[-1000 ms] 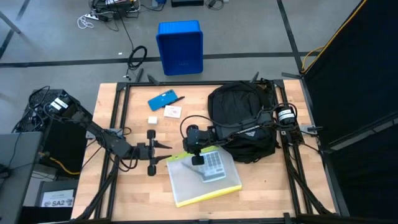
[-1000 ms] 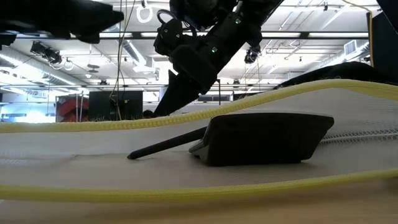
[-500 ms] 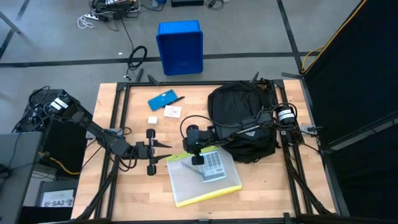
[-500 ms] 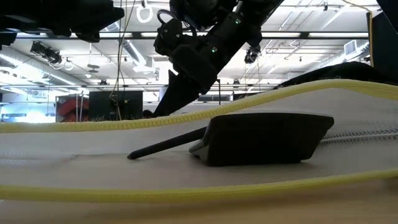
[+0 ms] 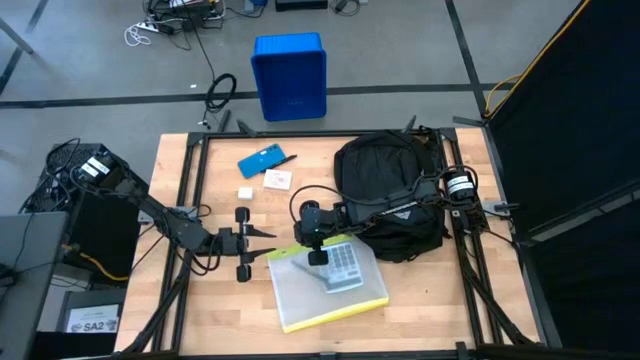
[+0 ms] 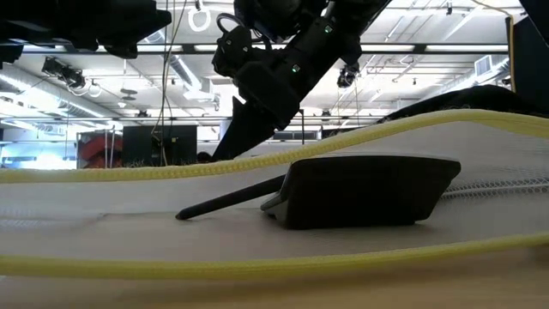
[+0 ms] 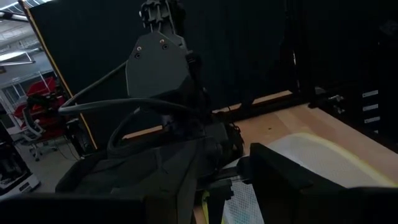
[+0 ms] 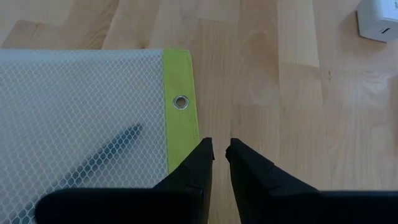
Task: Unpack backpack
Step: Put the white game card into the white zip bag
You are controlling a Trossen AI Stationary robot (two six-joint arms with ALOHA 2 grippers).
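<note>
A big black backpack [image 5: 390, 195] sits on the right side of the wooden tabletop [image 5: 420, 300]. Near the front lies a see-through pouch with a yellow edge [image 5: 328, 288], with the right pincer [image 5: 318, 257] above its far edge. The left pincer [image 5: 270, 234] hangs left of it, and a blue bin [image 5: 289, 76] stands on the floor beyond the tabletop.
</note>
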